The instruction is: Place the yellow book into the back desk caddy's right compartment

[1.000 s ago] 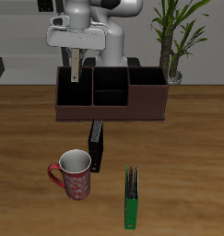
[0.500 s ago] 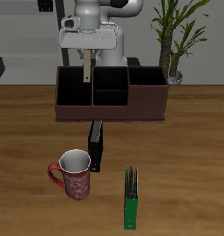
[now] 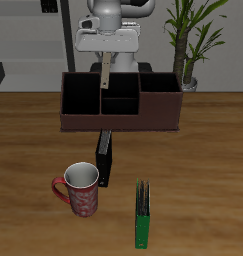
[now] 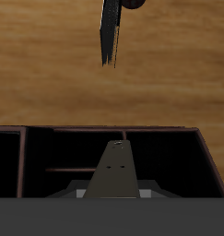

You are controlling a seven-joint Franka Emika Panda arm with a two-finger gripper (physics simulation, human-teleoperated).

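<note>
My gripper (image 3: 108,58) is shut on the yellow book (image 3: 106,78), a thin pale tan slab that hangs edge-on below the fingers. It hovers above the back desk caddy (image 3: 118,118), a long dark brown box, over its small split middle sections. The right compartment (image 3: 160,98) is the end section nearest the potted plant; it is empty and lies beside the book, apart from it. In the wrist view the book (image 4: 113,175) points down at the caddy's inner dividers (image 4: 49,135).
A black book (image 3: 104,157) lies on the table just in front of the caddy and also shows in the wrist view (image 4: 111,32). A red mug (image 3: 79,188) and a green book (image 3: 142,213) stand nearer the table's front edge. A potted plant (image 3: 188,40) stands behind the caddy's end.
My gripper has carried the book sideways along the caddy, from above the far end section to above the middle sections, toward the plant. The grip is unchanged.
</note>
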